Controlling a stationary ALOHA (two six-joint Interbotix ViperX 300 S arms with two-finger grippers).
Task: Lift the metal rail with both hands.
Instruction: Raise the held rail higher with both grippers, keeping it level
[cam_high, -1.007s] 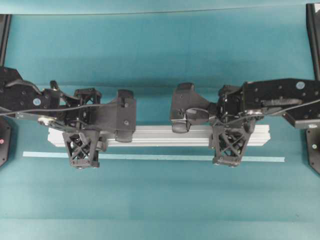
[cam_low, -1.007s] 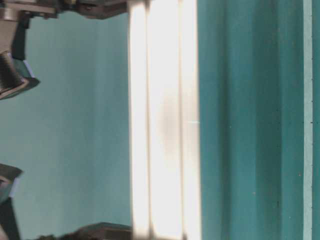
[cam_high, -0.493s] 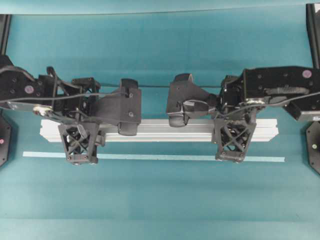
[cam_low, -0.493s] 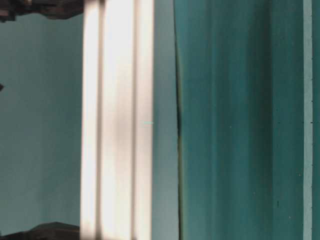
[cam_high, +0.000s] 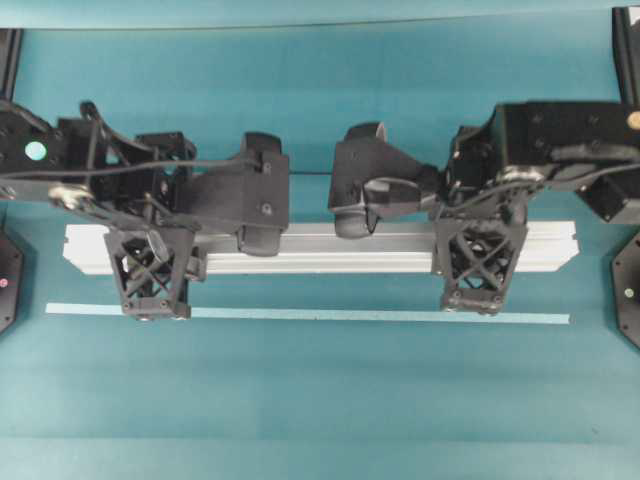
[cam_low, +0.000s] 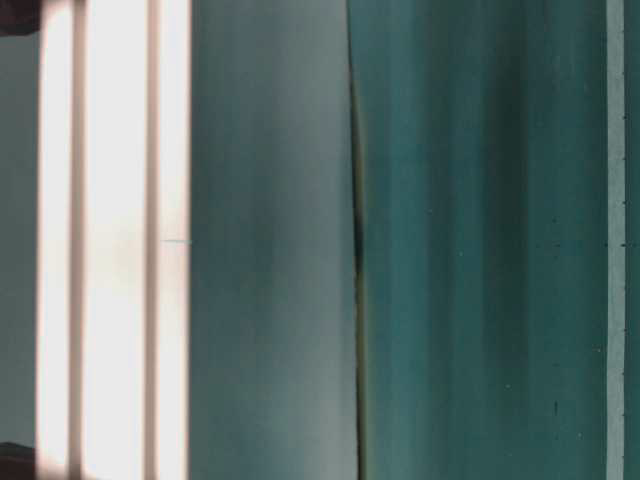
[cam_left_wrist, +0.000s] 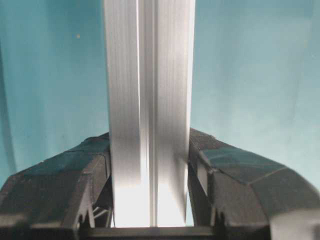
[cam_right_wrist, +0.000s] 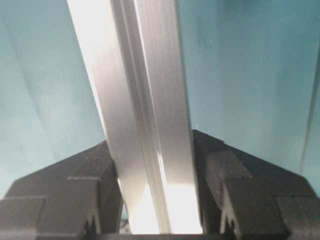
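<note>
The metal rail, a long silver grooved bar, hangs level above the teal table and is held near both ends. My left gripper is shut on the rail near its left end, and my right gripper is shut on it near its right end. In the left wrist view the rail runs straight out between the black fingers. The right wrist view shows the rail pinched the same way, slightly slanted. In the table-level view the rail is a bright band well clear of the table edge.
A thin pale blue-green tape strip lies flat on the table just in front of the rail, and it also shows as a tape strip in the table-level view. Black arm bases stand at the left and right borders.
Both arms have raised the rail: it looks larger from overhead and has moved away from the table surface in the table-level view. Both grips are unchanged.
</note>
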